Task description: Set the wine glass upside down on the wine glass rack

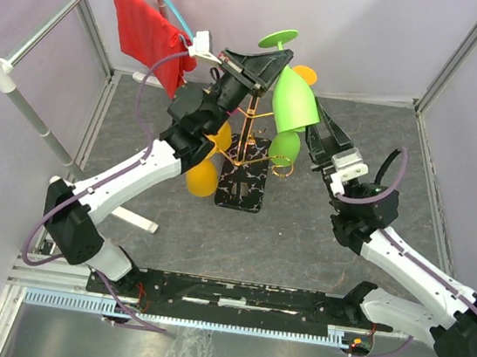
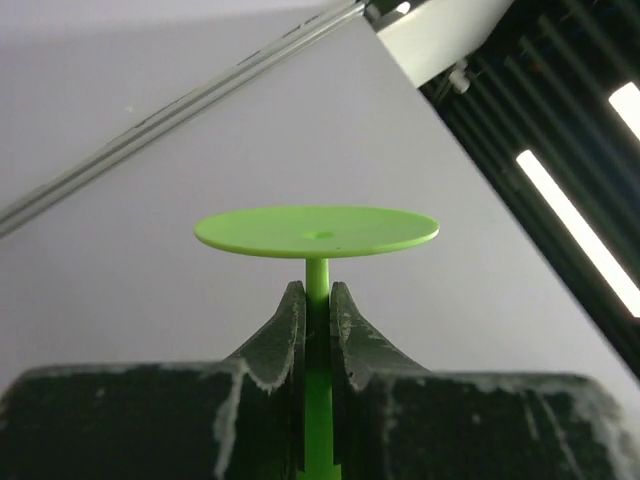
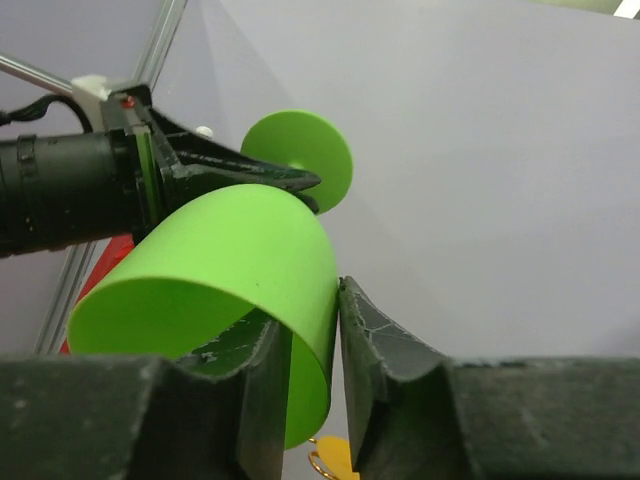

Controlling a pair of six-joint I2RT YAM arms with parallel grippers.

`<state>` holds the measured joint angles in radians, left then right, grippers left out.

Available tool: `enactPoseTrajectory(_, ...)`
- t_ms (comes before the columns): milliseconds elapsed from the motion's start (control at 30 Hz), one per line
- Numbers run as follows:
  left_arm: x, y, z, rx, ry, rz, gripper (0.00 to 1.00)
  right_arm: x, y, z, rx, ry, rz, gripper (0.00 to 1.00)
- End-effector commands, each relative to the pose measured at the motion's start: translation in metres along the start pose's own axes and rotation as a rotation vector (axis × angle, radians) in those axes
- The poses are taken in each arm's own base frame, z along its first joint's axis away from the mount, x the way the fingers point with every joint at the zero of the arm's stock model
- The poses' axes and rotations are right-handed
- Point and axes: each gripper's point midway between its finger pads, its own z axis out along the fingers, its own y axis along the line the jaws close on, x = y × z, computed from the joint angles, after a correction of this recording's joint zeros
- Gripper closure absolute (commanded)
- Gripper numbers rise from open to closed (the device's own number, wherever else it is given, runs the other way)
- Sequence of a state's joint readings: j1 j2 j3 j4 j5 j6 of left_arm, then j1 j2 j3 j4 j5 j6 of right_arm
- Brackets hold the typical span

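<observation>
One green wine glass (image 1: 295, 98) is held in the air above the wine glass rack (image 1: 246, 135), at about 1 o'clock from the gold post in the top view. It is already turned over: the foot is uppermost, toward 11 o'clock, and the bowl mouth is tipped down toward 5 o'clock. No gold arm is seen to touch it.

The stem is clamped just under the foot by the left hand (image 2: 318, 290), whose jaws are closed on it. The bowl rim is straddled by the right hand (image 3: 315, 310), with one finger inside the bowl and one outside. Whether the wall is pinched or only flanked cannot be told.

The rack stands on its black marbled base (image 1: 242, 188) on the counter (image 1: 319, 233). Orange glasses (image 1: 202, 178) hang from it at 8 o'clock and 1 o'clock, and a second green glass (image 1: 285, 148) hangs at 3 o'clock. A red cloth (image 1: 148, 30) is draped well apart at 10 o'clock.

The inversion is judged done. The hanging is not: the stem must be guided onto a free arm, the foot seated, and both hands withdrawn.
</observation>
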<state>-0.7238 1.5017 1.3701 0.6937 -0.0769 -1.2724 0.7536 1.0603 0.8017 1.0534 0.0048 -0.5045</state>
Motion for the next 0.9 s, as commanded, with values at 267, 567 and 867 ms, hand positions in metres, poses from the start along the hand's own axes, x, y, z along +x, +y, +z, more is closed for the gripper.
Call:
enactPoseTrajectory(267,0.013,-0.04,-0.02,0.06,0.241,0.688,0.97,0.039,-0.005,-0.046,0.016,0.265,-0.032,0.41)
enactPoseTrajectory(567,-0.007,-0.06,-0.065,0.101,0.237,0.956,0.97,0.048,-0.04,-0.082,0.124,0.497,-0.059,0.33)
enactPoseTrajectory(867,0.043,-0.045,-0.115,0.275,0.378,1.139,0.97,0.076,-0.052,-0.086,0.218,0.734,-0.051,0.19)
